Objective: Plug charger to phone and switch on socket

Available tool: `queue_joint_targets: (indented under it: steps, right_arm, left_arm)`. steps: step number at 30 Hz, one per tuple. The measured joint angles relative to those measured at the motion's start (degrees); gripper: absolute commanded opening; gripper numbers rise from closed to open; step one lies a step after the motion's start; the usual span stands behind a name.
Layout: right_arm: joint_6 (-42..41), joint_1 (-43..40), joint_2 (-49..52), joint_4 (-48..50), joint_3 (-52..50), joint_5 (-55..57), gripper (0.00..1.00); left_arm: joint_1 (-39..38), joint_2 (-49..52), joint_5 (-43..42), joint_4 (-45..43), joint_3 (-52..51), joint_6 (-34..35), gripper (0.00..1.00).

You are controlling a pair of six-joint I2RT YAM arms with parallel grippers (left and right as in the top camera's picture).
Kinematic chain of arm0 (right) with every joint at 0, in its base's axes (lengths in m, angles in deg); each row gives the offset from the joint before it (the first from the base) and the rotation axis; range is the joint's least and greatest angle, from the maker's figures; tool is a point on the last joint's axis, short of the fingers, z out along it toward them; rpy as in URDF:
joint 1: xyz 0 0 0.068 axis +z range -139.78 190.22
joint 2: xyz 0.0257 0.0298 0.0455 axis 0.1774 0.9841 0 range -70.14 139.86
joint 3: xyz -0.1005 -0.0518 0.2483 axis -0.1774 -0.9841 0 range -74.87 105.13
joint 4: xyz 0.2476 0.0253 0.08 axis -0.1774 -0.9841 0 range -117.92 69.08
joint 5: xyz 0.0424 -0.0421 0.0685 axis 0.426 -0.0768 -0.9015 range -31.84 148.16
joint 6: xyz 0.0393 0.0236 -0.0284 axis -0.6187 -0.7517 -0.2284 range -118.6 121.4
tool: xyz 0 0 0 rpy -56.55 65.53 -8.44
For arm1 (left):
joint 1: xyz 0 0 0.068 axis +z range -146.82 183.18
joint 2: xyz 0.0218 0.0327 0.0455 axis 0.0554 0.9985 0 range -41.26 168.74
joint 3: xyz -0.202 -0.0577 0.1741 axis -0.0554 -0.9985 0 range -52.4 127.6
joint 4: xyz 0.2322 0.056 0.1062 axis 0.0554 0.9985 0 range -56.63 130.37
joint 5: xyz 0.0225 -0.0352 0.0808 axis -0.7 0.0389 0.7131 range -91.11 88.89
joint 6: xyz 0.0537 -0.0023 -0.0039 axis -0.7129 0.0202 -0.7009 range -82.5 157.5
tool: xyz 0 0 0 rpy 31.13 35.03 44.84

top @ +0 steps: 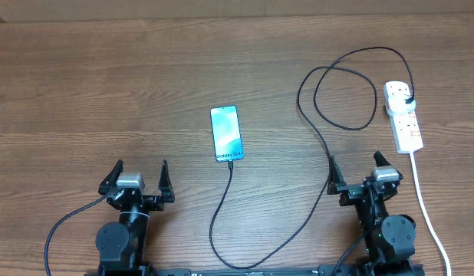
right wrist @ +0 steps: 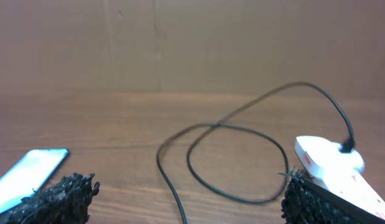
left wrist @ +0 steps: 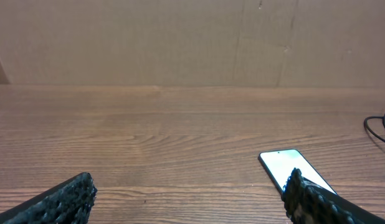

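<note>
Overhead view: the left gripper (top: 141, 170) and right gripper (top: 354, 162) both stand wide open and empty at the table's (top: 106, 77) near edge. Between them lies the phone (top: 225, 134), screen lit, the charger (top: 215, 216) meeting its near end; the cable loops right to its plug in the socket's (top: 403, 119) far outlet (switch positions too small to tell)

charger (top: 375, 100) loop between phone (top: 225, 134) and socket (top: 403, 116)
</note>
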Motion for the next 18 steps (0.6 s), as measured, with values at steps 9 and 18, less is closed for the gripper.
queue_joint_targets:
  steps: [9, 18]
  right_arm:
    - [0.04, -0.28, 14.53, -2.58, 12.5, 3.08, 1.0]
    - [0.13, -0.74, 43.95, -14.45, 36.37, 3.63, 1.0]
  left_arm:
    - [0.0, 0.0, 0.0, 0.0, 0.0, 0.0, 1.0]
    - [0.0, 0.0, 0.0, -0.02, 0.0, 0.0, 1.0]
